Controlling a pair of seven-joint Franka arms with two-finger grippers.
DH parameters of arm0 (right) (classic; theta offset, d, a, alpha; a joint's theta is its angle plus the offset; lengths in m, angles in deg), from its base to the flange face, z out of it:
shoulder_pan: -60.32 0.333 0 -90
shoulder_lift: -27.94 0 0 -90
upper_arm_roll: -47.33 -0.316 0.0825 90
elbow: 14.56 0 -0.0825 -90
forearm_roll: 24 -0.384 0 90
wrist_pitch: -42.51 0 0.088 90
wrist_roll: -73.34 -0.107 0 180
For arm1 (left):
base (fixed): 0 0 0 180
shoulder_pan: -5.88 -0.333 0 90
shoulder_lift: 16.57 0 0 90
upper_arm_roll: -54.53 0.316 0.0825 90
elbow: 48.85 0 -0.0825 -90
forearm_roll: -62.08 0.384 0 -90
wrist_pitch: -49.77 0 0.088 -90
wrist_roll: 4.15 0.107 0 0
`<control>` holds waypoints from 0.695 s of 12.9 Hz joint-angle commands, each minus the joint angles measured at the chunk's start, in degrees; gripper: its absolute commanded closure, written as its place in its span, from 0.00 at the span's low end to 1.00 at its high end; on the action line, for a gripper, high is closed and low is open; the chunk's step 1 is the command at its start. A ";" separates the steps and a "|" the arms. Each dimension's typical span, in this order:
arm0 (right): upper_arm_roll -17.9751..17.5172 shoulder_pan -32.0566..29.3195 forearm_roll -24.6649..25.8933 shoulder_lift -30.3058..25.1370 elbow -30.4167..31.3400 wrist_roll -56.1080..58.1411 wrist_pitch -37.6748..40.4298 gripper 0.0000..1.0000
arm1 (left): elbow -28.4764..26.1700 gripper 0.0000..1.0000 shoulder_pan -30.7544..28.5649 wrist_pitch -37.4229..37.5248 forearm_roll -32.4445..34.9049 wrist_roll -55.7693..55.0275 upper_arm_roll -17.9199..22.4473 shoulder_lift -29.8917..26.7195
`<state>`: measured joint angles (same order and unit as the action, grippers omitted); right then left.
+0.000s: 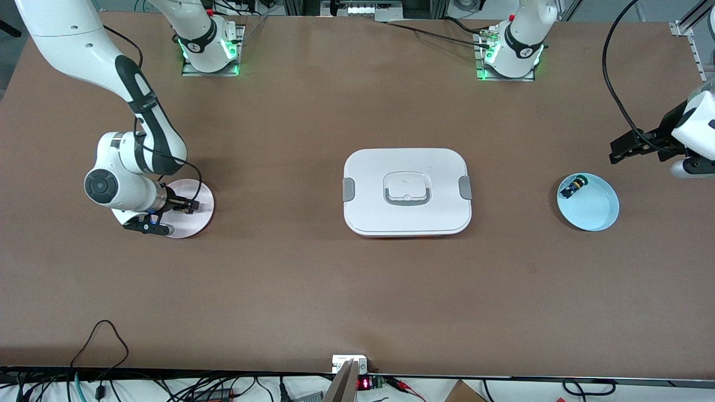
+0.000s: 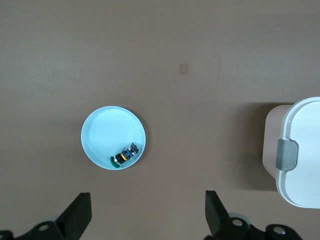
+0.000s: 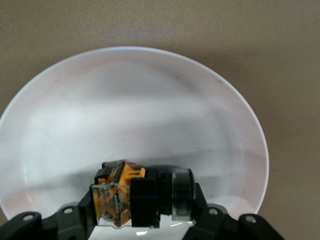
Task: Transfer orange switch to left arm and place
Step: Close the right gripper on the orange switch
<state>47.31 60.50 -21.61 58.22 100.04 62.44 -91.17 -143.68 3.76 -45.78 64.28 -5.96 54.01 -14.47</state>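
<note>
The orange switch (image 3: 125,192), an orange body with a round black end, lies on a pale pink plate (image 1: 196,222) at the right arm's end of the table. My right gripper (image 1: 167,216) is down on that plate and shut on the switch (image 1: 186,207), one finger against each end; the right wrist view shows my right gripper (image 3: 142,212) over the plate (image 3: 135,100). My left gripper (image 1: 621,151) is open and empty, up over the table beside a light blue plate (image 1: 592,209); its fingers stand wide apart in the left wrist view (image 2: 148,215). The white box (image 1: 407,192) sits mid-table between the plates.
The light blue plate (image 2: 107,132) holds a blue-and-black switch (image 1: 572,187) with a green cap, also seen in the left wrist view (image 2: 125,155). The box's grey side clip (image 2: 286,155) shows at that view's edge. Cables run along the table's front edge.
</note>
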 commanded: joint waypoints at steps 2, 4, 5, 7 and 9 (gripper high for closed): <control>-1.47 0.26 -0.63 -2.33 -4.19 1.84 8.94 0.65 | 1.23 0.00 0.37 0.98 0.87 1.19 0.17 0.19; -2.61 0.09 -0.80 -2.77 -7.36 5.43 12.38 0.65 | 1.23 0.00 0.37 0.98 0.78 1.19 0.17 0.19; -3.23 0.09 -1.24 -3.73 -8.24 5.97 13.18 0.65 | 1.23 0.00 0.37 0.98 0.78 1.19 0.17 0.19; -5.42 0.17 -1.59 -6.10 -9.91 6.06 15.28 0.64 | 1.23 0.00 0.37 0.98 0.78 1.19 0.17 0.28; -8.14 0.26 -2.20 -7.07 -15.43 5.97 21.42 0.65 | 1.23 0.00 0.37 0.98 0.78 1.19 0.17 0.28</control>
<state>41.35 60.91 -22.46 52.65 88.85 67.34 -75.31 -143.61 3.77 -45.77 64.28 -5.96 54.00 -14.47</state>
